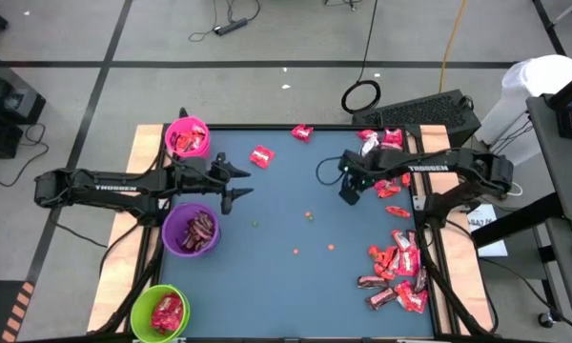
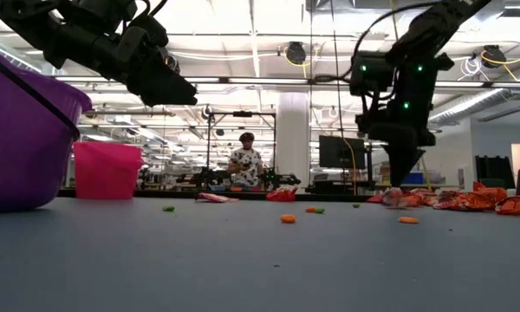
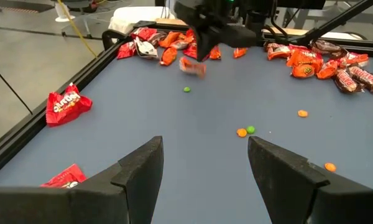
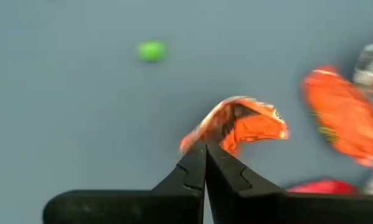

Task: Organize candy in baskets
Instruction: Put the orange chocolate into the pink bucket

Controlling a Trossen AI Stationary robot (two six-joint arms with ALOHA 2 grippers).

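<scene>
Three baskets stand along the table's left edge: pink (image 1: 187, 136) at the far end, purple (image 1: 191, 229) in the middle, green (image 1: 159, 312) nearest, each with candy inside. My left gripper (image 1: 243, 183) hangs open and empty between the pink and purple baskets, pointing toward the table's right. My right gripper (image 1: 348, 197) points down over the table's far right part, shut on an orange-wrapped candy (image 4: 239, 124). More candy lies heaped at the near right (image 1: 396, 272) and far right (image 1: 381, 143). Two red pieces (image 1: 261, 156) (image 1: 301, 132) lie near the far edge. My right gripper pinches one edge of the orange wrapper (image 4: 206, 144) between its two fingertips, only at their free ends. The fingers come from above, pointing steeply down. The candy (image 3: 193, 67) hangs just under the fingertips, close above the table top.
Tiny loose orange and green specks (image 1: 310, 216) (image 3: 245, 131) are scattered over the blue table's middle. A raised black frame (image 3: 25, 134) runs round the table. The stretch between the two grippers holds those specks and one red candy.
</scene>
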